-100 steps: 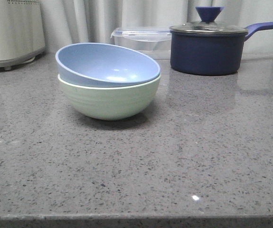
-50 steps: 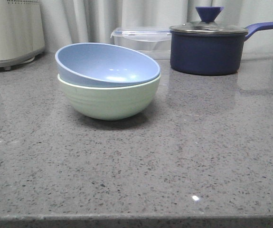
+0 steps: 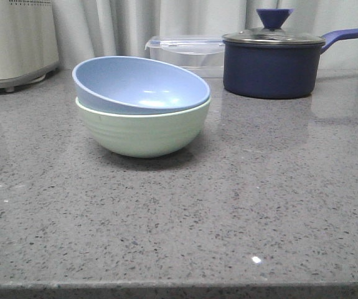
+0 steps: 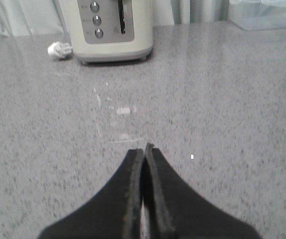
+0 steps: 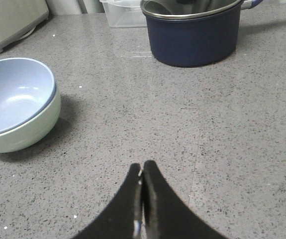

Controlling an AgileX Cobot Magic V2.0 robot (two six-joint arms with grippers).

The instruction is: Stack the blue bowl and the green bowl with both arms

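Observation:
The blue bowl (image 3: 138, 86) sits nested in the green bowl (image 3: 142, 132) on the grey counter, tilted a little so its near-right rim is lower. Both also show in the right wrist view, the blue bowl (image 5: 13, 94) inside the green bowl (image 5: 31, 132). My right gripper (image 5: 142, 168) is shut and empty over bare counter, well apart from the bowls. My left gripper (image 4: 144, 149) is shut and empty over bare counter; the bowls are out of its view. Neither gripper shows in the front view.
A dark navy lidded saucepan (image 3: 272, 62) stands at the back right, a clear lidded box (image 3: 188, 51) beside it. A cream appliance (image 3: 17, 40) stands at the back left, also in the left wrist view (image 4: 110, 27). The counter's front edge (image 3: 179, 288) is near.

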